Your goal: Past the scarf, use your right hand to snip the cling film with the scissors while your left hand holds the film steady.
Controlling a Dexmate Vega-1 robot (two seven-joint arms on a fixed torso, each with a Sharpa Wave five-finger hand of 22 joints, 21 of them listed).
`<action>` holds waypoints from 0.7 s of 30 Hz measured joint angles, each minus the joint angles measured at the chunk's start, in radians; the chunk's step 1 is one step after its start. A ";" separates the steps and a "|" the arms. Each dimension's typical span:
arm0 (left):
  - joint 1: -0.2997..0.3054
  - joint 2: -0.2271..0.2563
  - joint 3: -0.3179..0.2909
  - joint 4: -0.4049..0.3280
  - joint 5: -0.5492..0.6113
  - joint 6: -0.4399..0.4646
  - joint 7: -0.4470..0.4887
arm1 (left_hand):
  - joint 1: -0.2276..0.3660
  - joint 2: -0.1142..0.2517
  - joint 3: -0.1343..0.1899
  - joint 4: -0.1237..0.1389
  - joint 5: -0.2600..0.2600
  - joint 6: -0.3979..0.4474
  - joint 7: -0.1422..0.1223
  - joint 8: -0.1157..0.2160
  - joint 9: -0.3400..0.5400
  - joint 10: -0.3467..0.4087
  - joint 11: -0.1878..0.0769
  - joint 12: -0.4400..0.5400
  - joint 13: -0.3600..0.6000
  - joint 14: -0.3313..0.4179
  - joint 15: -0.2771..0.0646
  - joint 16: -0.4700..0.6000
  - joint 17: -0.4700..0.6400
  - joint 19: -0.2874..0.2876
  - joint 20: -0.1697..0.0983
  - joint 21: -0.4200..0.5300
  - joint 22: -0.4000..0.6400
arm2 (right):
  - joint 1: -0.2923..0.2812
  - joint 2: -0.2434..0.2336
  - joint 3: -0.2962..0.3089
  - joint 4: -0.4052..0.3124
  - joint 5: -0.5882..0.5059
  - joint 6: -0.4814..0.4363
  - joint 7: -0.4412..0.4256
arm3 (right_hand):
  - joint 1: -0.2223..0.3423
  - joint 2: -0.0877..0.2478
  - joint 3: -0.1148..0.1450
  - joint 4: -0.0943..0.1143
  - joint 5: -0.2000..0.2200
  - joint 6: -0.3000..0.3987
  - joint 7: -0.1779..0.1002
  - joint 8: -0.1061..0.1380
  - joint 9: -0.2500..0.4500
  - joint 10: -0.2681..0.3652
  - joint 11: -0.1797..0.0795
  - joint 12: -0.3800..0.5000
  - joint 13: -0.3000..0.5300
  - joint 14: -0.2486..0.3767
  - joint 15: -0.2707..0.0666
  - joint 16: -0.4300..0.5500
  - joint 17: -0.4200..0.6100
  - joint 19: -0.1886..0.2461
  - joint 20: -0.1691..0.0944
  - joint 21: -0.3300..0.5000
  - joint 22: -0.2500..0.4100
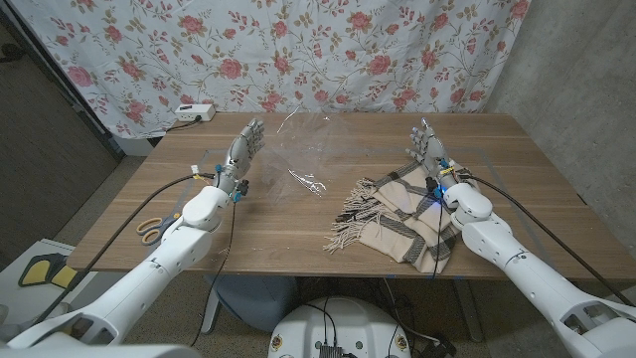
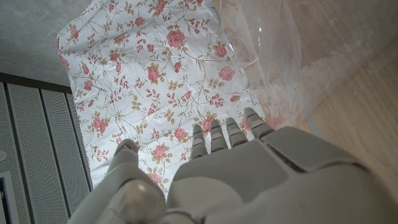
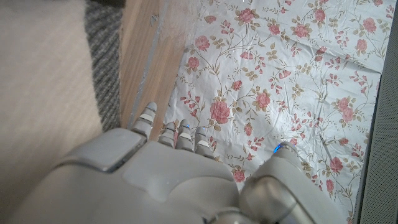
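Nothing is grasped yet, so this looks like the very start of the task. The left hand (image 1: 241, 151) is raised over the table (image 1: 298, 224) with its fingers (image 2: 227, 132) extended and slightly apart, holding nothing. The right hand (image 1: 429, 151) is likewise raised with fingers (image 3: 180, 134) spread and empty, above the far part of the scarf (image 1: 397, 219).

The scissors (image 1: 149, 229), orange-handled, lie well behind and outward of the left hand, near the table's left edge and far from the right hand that must use them. The likely next move is to bring the scissors into the right hand, which calls for a long reach across or a handover.

The cling film (image 1: 308, 149) lies just inward of the left hand, between both hands: clear, crumpled, with bright creases, partly standing up off the wood.
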 measured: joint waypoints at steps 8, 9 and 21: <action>0.016 0.026 -0.010 -0.020 0.028 -0.005 0.018 | 0.013 0.005 0.004 -0.004 0.000 -0.002 -0.002 0.000 0.000 0.000 0.000 0.000 -0.002 -0.005 0.005 0.000 0.000 0.000 0.000 -0.008 0.000 | 0.002 0.000 -0.002 0.001 -0.006 0.001 -0.004 | 0.006 0.002 0.000 0.000 0.000 0.000 0.000 0.000 0.000 -0.001 -0.001 0.000 0.000 -0.005 -0.005 0.000 -0.001 -0.014 0.003 0.000 0.000; 0.018 0.031 -0.011 -0.024 0.038 -0.005 0.025 | 0.013 0.005 0.006 -0.006 0.000 -0.004 -0.004 0.000 0.000 0.000 0.000 0.000 -0.002 -0.007 0.007 0.000 0.000 0.000 0.000 -0.013 0.000 | 0.002 0.000 -0.002 0.001 -0.007 0.000 -0.006 | 0.006 0.002 0.000 0.000 0.000 0.000 0.000 0.000 0.000 -0.001 -0.001 0.000 0.000 -0.011 0.000 0.000 -0.001 -0.014 0.003 0.000 0.000; 0.030 0.057 -0.015 -0.046 0.098 -0.005 0.062 | 0.030 0.014 0.018 -0.010 0.000 -0.006 -0.002 0.000 0.000 0.000 0.000 0.000 -0.002 -0.008 0.008 -0.005 0.000 -0.005 0.005 -0.021 0.000 | 0.012 -0.001 -0.008 -0.002 -0.013 -0.012 -0.011 | 0.006 0.002 0.003 -0.003 0.000 -0.005 0.005 0.000 0.000 -0.012 -0.001 -0.004 0.000 -0.011 0.000 0.000 -0.001 -0.021 -0.004 0.000 0.000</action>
